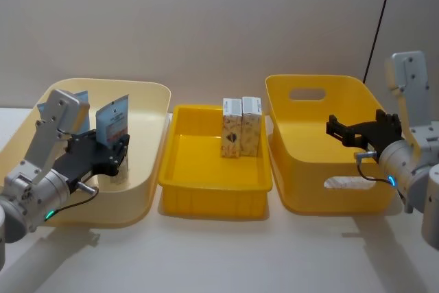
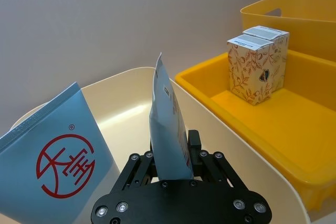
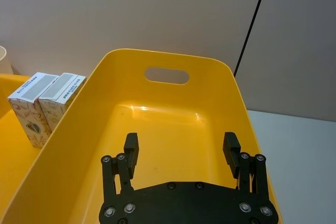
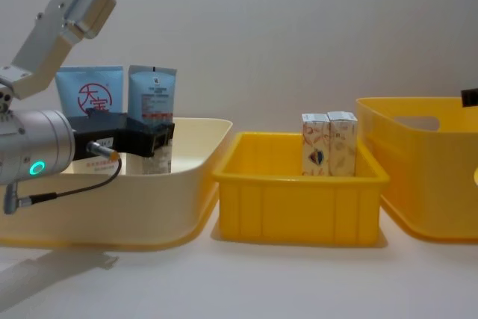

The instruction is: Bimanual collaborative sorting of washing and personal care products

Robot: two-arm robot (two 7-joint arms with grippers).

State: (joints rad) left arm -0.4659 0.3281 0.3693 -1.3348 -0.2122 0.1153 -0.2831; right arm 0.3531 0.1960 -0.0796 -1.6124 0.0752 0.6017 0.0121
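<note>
Now we clamp the light-blue tube (image 1: 113,123) upright in the cream tub (image 1: 140,190) with the left end effector (image 1: 118,150), the right end effector (image 1: 350,132) wide over the yellow bin (image 1: 312,169); a straight lift likely follows.

Left arm (image 1: 31,193): silver-grey round links, topped by a boxy pale-grey block with small dark screw holes.
Left gripper (image 1: 122,150): matte black flat plate with linked bars; silver screws at every pivot.
Light (image 4: 36,167): a small green-blue ring glowed on the left wrist; the right wrist bore a like one.
Cable (image 4: 67,192): thin and black, looping off the left wrist from a metal plug.
Right arm (image 1: 411,166): the same silver-grey tubes and a boxy grey block.
Right gripper (image 3: 181,146): black plate and silver screws.
Fingers (image 3: 130,148): short, squared, black.
</note>
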